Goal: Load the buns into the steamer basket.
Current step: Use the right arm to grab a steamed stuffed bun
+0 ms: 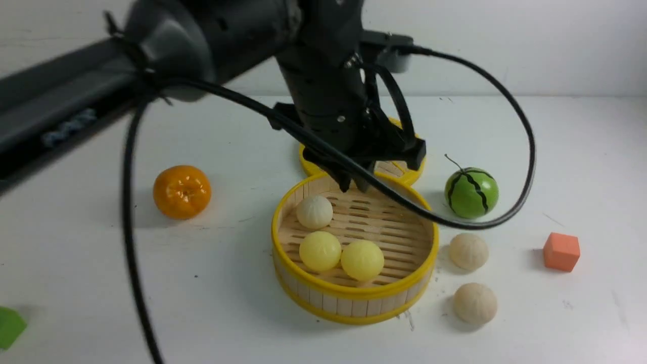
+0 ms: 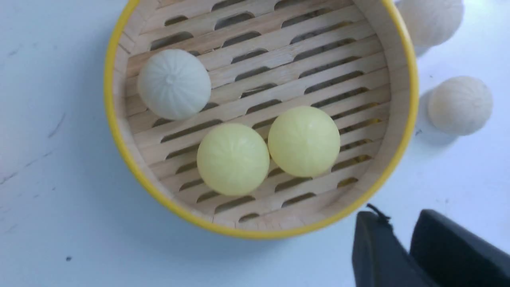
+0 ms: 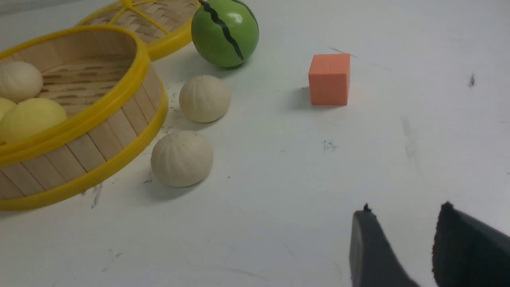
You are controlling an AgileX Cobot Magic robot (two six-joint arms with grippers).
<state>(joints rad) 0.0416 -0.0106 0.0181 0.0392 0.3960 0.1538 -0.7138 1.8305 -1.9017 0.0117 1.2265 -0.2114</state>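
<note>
Steamer basket (image 1: 354,303), three buns (image 1: 319,250) inside, two beside (right side)

Left arm (image 1: 323,91) overhangs far side of steamer basket (image 1: 354,306).

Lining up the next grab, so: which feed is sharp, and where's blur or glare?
Front view: the left arm close to the lens is blurred, and glare sits on the orange. Left wrist view: sharp, evenly lit steamer basket. Right wrist view: the two loose buns sharp, with soft shadows.
</note>
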